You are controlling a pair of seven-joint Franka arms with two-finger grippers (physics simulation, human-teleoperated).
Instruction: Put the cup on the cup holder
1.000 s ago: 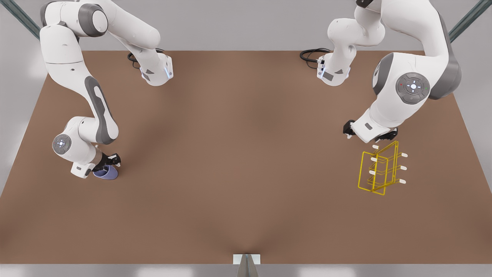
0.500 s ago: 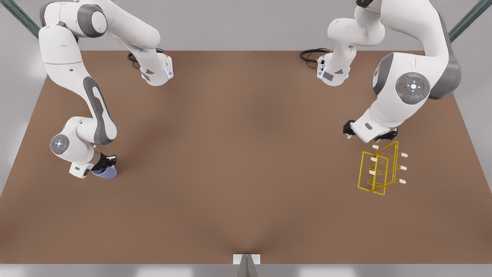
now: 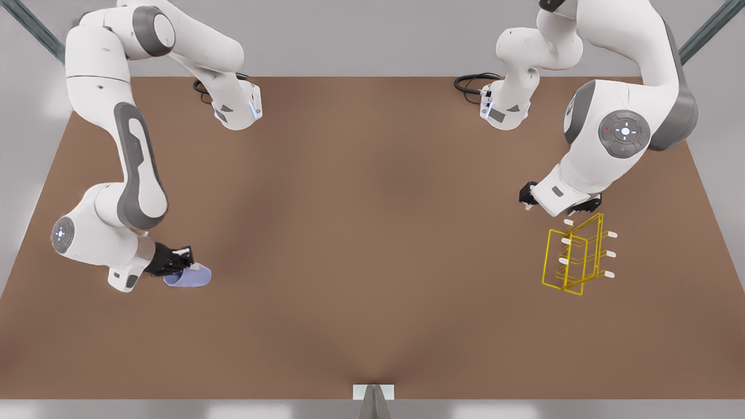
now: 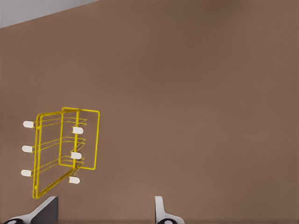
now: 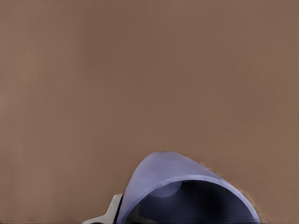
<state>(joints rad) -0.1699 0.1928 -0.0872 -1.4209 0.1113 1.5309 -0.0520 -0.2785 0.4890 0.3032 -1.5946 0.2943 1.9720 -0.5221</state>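
**Cup carried nearer the holder**

Since 0.5 s ago the right gripper (image 3: 185, 266) has swung the cup (image 3: 188, 277) slightly toward the holder (image 3: 573, 256), tipped sideways. Its jaws clamp the cup's rim (image 5: 187, 179) above the table (image 3: 372, 233), well apart from the holder. The left gripper (image 3: 560, 205) waits just beside the holder (image 4: 63, 151), jaws apart.

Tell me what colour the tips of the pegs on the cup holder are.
White, on the yellow wire cup holder; the peg tips show best in the left wrist view.
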